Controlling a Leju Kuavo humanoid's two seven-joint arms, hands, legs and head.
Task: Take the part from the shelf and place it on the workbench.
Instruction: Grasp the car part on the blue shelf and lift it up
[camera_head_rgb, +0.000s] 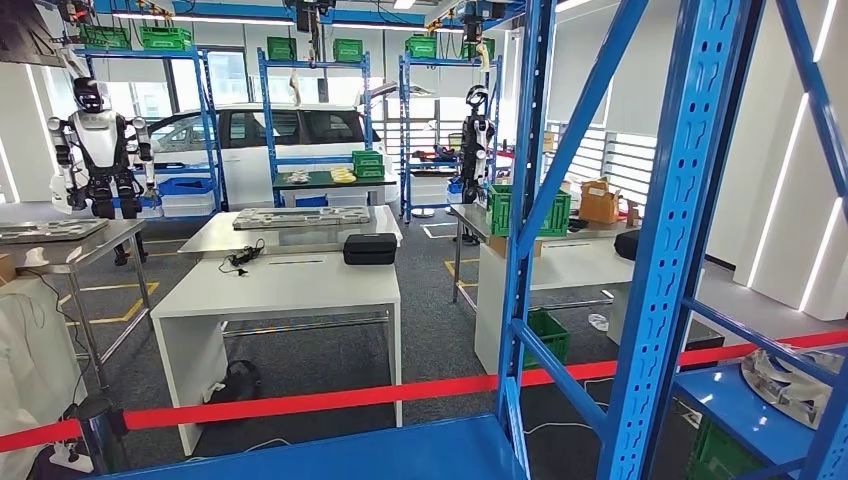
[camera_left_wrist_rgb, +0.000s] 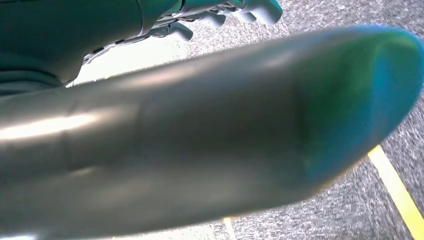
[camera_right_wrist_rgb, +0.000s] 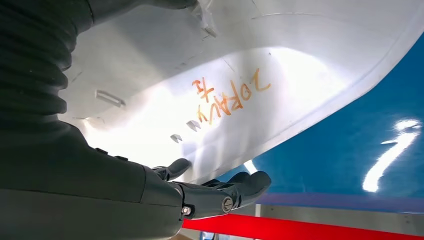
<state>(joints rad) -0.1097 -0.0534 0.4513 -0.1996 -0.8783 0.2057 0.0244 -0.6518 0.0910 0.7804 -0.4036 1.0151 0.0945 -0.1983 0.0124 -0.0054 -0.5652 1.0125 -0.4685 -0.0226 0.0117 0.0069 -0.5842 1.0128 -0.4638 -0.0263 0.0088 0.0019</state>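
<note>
The part (camera_head_rgb: 790, 382) is a silver sheet-metal panel lying on a blue shelf board (camera_head_rgb: 725, 405) at the right edge of the head view. In the right wrist view the part (camera_right_wrist_rgb: 250, 85) carries orange handwriting and sits just above the blue board (camera_right_wrist_rgb: 360, 145). My right hand (camera_right_wrist_rgb: 200, 192) is open beside its lower edge, dark fingers (camera_right_wrist_rgb: 245, 185) extended. My left hand (camera_left_wrist_rgb: 200, 140) hangs over grey floor and holds nothing, its fingers (camera_left_wrist_rgb: 225, 15) apart. The white workbench (camera_head_rgb: 280, 287) stands ahead beyond the shelf.
Blue shelf uprights (camera_head_rgb: 680, 220) and diagonal braces (camera_head_rgb: 560, 130) stand close in front of me. A red barrier tape (camera_head_rgb: 330, 400) runs across between shelf and workbench. A black case (camera_head_rgb: 369, 248) and a cable (camera_head_rgb: 243, 259) lie on the workbench. Green crates (camera_head_rgb: 528, 210) and further tables stand behind.
</note>
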